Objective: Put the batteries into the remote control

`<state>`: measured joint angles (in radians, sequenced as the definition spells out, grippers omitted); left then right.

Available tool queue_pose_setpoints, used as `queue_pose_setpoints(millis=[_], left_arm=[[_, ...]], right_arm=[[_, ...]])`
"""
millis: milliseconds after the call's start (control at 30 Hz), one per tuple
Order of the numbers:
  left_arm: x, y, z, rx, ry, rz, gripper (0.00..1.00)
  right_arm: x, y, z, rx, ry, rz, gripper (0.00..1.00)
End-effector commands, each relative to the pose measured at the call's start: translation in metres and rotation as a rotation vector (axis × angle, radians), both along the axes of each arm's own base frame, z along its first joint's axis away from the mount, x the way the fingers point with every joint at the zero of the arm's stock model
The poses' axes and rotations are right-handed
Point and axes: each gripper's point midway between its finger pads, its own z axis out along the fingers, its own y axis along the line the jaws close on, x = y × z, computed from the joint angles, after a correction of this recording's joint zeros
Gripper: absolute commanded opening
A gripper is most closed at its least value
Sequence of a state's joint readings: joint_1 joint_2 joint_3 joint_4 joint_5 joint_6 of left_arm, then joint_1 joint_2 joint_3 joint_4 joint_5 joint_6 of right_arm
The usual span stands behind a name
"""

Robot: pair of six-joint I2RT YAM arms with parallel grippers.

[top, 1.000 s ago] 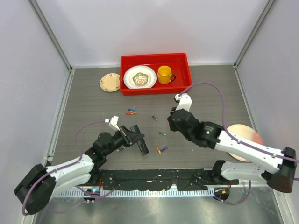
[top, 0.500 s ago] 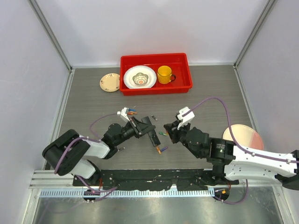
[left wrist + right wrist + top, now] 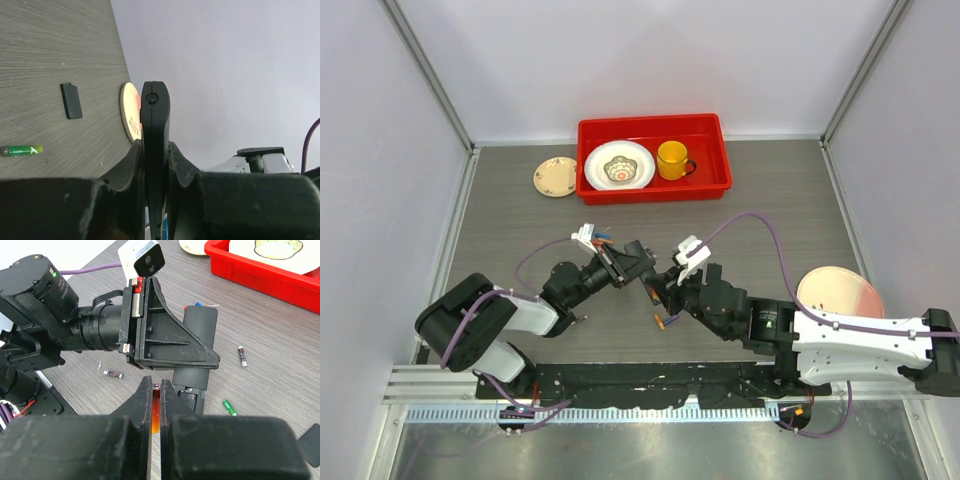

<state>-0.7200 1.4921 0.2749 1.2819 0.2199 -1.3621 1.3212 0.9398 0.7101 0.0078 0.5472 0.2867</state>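
Left fingers (image 3: 131,165) clamp the remote control (image 3: 155,115), right fingers (image 3: 144,400) pinch an orange battery (image 3: 156,415); misalignment at the open compartment (image 3: 191,394) risks a drop.

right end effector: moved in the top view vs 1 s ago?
Yes. The right end effector moved left and toward the table's near edge, ending farther from the red tray.

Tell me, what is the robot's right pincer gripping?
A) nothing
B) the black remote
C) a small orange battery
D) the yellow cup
C: the right wrist view shows a small orange battery clamped in the right pincer, while the left pincer holds the black remote.
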Motion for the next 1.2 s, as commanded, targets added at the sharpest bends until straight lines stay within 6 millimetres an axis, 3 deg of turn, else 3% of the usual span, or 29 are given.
queue_pose_setpoints(millis=[0, 367, 867, 1167], left_arm=[[-0.006, 0.009, 0.078, -0.206, -0.230, 0.021, 0.00], [-0.012, 0.011, 0.084, -0.224, -0.237, 0.007, 0.00], [-0.023, 0.005, 0.091, -0.236, -0.249, -0.055, 0.00], [-0.025, 0.006, 0.096, -0.250, -0.257, -0.054, 0.00]], right_arm=[[0.000, 0.008, 0.011, 0.065, -0.005, -0.003, 0.01], [0.009, 0.002, -0.012, 0.006, -0.011, -0.073, 0.01], [0.016, -0.002, -0.010, 0.002, -0.037, -0.114, 0.01], [0.011, 0.002, -0.022, -0.024, -0.006, -0.084, 0.01]])
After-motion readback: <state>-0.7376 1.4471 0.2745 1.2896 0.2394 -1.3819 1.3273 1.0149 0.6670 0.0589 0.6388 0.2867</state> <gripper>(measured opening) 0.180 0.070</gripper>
